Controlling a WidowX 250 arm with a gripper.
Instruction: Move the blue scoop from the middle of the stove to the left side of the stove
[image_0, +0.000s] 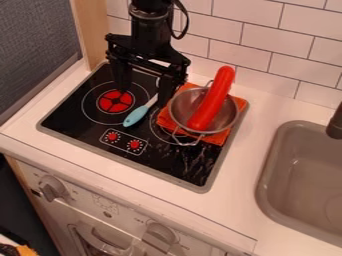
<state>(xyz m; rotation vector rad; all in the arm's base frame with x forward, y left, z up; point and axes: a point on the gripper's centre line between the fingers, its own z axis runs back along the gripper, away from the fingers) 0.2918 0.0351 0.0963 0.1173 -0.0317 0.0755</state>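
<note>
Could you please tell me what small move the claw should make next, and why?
Probably lower the claw toward the pale handle of the blue scoop: the claw's fingers stand apart, and the scoop lies ungrasped near the middle of the stove.

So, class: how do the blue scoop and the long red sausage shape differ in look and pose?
The scoop is light blue with a pale handle, while the sausage shape is red all over. The scoop is thin; the sausage shape is thick. The scoop lies low over the stove, whereas the sausage shape leans in the metal bowl, sticking out past its rim. Both are elongated.
</note>
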